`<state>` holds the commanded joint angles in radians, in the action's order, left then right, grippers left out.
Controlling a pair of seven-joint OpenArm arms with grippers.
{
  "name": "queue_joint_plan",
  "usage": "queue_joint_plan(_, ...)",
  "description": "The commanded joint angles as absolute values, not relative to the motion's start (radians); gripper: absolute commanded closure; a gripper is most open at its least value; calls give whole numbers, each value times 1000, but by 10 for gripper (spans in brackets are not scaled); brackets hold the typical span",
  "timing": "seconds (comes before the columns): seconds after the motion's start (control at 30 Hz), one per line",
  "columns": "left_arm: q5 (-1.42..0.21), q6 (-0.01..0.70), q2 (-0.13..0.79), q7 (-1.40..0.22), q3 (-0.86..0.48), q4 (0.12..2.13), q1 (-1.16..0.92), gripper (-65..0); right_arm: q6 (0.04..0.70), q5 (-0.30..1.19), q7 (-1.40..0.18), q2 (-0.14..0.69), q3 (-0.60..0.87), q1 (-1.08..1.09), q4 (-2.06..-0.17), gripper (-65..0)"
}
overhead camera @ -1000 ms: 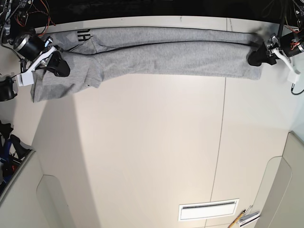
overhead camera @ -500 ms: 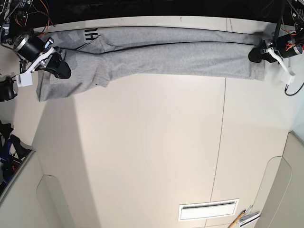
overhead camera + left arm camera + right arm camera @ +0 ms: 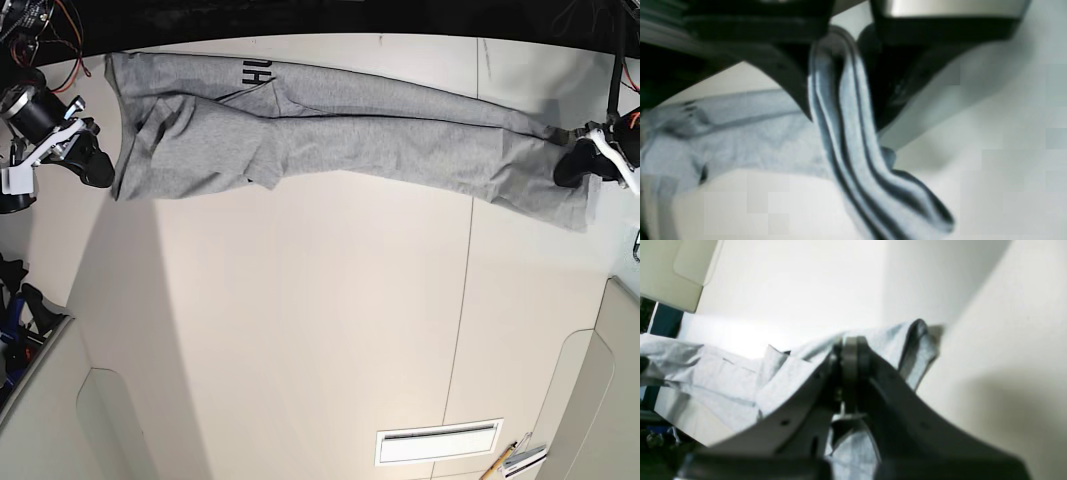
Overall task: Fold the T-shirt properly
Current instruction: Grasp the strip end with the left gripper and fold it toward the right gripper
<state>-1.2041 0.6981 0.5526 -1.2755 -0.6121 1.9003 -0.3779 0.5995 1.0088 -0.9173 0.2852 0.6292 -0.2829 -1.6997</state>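
The T-shirt (image 3: 370, 145) lies as 1 long strip along the far edge of the worktop (image 3: 300, 320), its long axis running from the side of 1 arm to the other. The left hand (image 3: 572, 172) is clamped on 1 end, and in the left wrist view this end hangs in several layers. The right hand (image 3: 98, 170) has its 2 fingers together, it seems, just beside the opposite, crumpled end, and it holds no cloth. So the body of the strip lies toward the right arm from the left hand. I judge the next fold should go along this axis, inward, after the crumpled end is made flat.
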Motion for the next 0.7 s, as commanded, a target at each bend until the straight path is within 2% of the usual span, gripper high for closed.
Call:
queue_joint_plan(0.17,-1150,698,448,-1260,-431,2063,-410,0,599,1002,-917,285,629,-283,-1700,0)
queue_joint_plan(0.3,-1044,698,380,-1181,-256,2093,-403,0,599,1012,-918,285,633,-283,-1700,0)
queue_joint_plan(0.4,-918,698,366,-1063,-137,2088,-398,0,599,1029,-928,285,665,-283,-1700,-1)
queue_joint_plan(0.47,-853,698,366,-999,-75,2074,-398,0,599,1048,-949,285,705,-283,-1700,-112)
queue_joint_plan(0.5,-818,698,366,-980,-49,2064,-398,-43,599,1048,-962,285,725,-283,-1700,-166)
queue_joint_plan(0.6,-741,698,366,-916,4,2016,-399,-306,599,1048,-981,288,751,-297,-1700,-316)
queue_joint_plan(0.63,-739,698,366,-897,19,1993,-398,-364,598,1048,-985,288,751,-301,-1699,-352)
queue_joint_plan(0.7,-739,698,366,-878,47,1956,-395,-376,598,1066,-985,287,750,-316,-1699,-398)
